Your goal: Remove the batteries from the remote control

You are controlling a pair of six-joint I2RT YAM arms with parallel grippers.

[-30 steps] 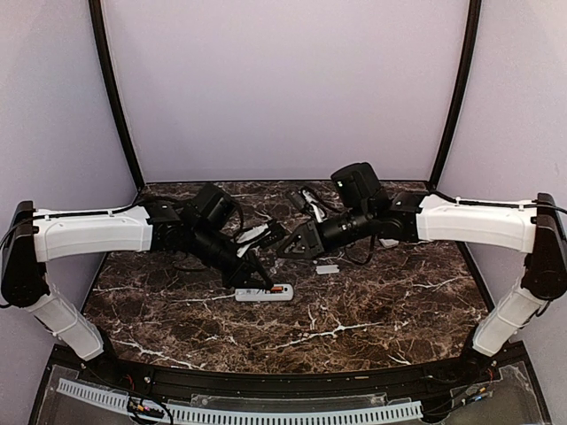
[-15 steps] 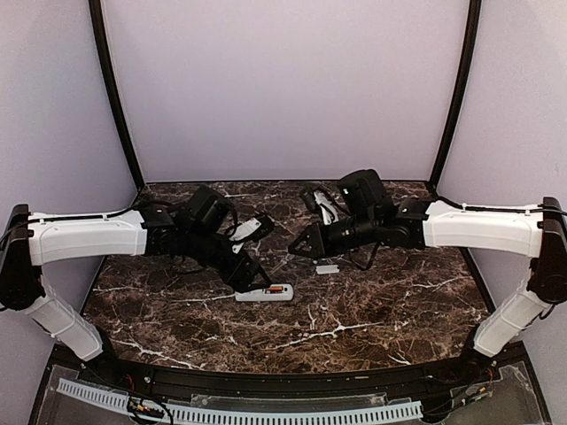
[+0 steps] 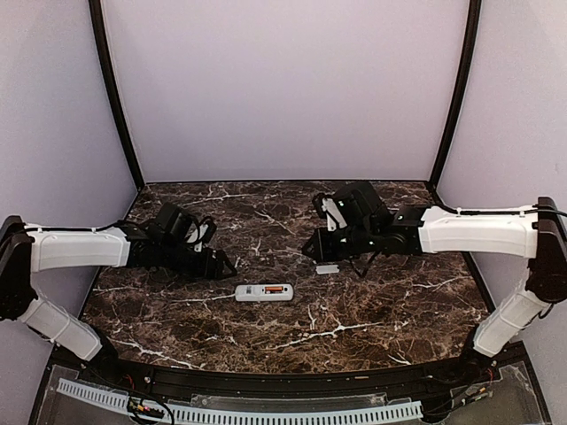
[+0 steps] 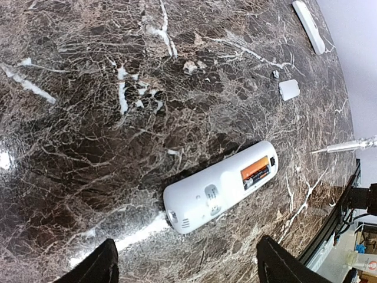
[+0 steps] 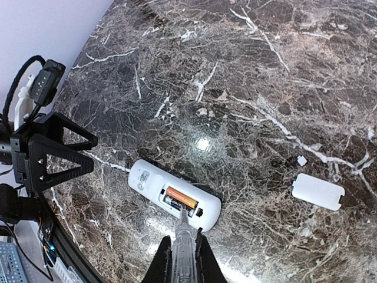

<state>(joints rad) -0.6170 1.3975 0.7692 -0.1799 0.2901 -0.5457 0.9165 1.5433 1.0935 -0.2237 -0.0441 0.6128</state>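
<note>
Right wrist view: remote (image 5: 174,201) lay back-up on marble, cover (image 5: 318,191) off, well apart. Batteries (image 5: 180,199) sat in open bay, none out. Right gripper (image 5: 183,247) clamped on metal rod (image 5: 184,227), tip in air, clear of remote. Left gripper (image 4: 188,268) spread wide, empty, near remote. Step judged: prying first cell; next move needed tip under cell end. Second cell hard to make out; no rod contact.

Open marble (image 3: 381,305) rings the remote control (image 3: 264,292); cover (image 3: 328,269) lies apart.
</note>
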